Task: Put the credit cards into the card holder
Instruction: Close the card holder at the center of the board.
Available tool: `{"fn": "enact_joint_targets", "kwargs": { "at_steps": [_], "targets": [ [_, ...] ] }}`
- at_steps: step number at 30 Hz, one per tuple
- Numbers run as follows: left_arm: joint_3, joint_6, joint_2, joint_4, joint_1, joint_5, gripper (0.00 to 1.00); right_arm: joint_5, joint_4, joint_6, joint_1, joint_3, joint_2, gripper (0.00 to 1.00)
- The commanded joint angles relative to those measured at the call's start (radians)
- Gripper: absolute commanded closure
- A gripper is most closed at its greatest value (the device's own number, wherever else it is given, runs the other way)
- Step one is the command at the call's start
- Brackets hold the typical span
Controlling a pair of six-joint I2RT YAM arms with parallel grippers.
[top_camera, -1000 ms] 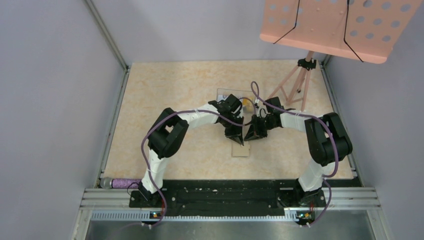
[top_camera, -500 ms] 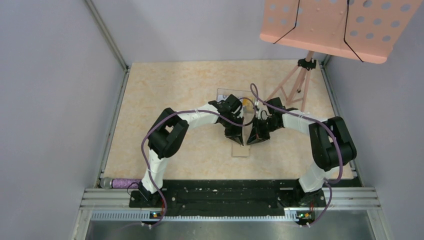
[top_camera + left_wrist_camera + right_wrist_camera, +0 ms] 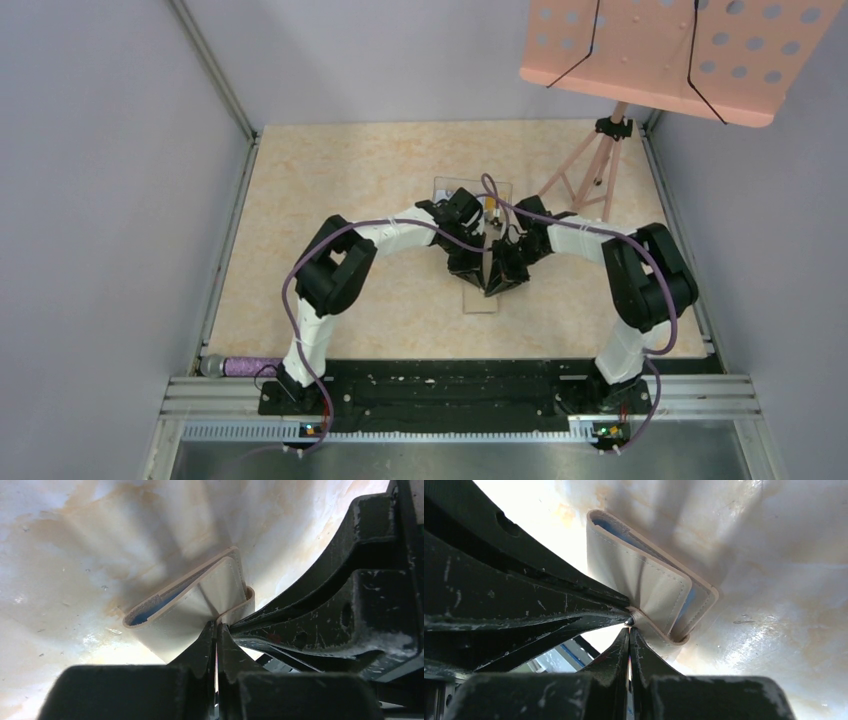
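Note:
The tan card holder (image 3: 200,595) rests half open on the table, its blue lining showing at the open edge. My left gripper (image 3: 216,626) is shut on its lower fold. Close beside it my right gripper (image 3: 629,629) is shut on the flap's edge, just under the metal snap (image 3: 629,621). In the right wrist view the card holder (image 3: 644,585) shows two stitched tan leaves. From above, both grippers (image 3: 487,280) meet at mid-table and leave the holder's front part showing. A yellow-orange credit card (image 3: 489,207) peeks out behind them on a clear tray (image 3: 455,187).
The card holder's front part shows just in front of the grippers. A pink perforated music stand (image 3: 670,55) on a tripod (image 3: 590,175) stands at the back right. A purple cylinder (image 3: 240,365) lies by the left arm's base. Grey walls enclose the table.
My right gripper has moved slightly toward the front, beside the left one, and its jaws have closed fully. The left arm has held still.

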Motion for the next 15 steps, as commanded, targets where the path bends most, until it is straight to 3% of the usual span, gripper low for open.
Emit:
{"fn": "enact_joint_targets", "kwargs": {
  "at_steps": [1,3,5,11,15],
  "targets": [
    [-0.014,0.041,-0.028,-0.026,0.003,-0.082,0.94,0.097,-0.017,0.001,0.022,0.048,0.024,1.0],
    [-0.013,0.038,-0.04,-0.027,0.003,-0.088,0.87,0.106,-0.022,0.002,0.021,0.046,0.024,1.0],
    [-0.013,0.036,-0.053,-0.027,0.002,-0.091,0.85,0.107,-0.022,0.003,0.022,0.04,0.024,1.0],
    [-0.023,0.034,-0.064,-0.027,0.001,-0.086,0.85,0.105,-0.022,0.003,0.022,0.038,0.023,1.0],
    [-0.041,0.032,-0.067,-0.021,0.001,-0.08,0.93,0.098,-0.022,0.003,0.022,0.039,0.018,1.0]
  ]
}}
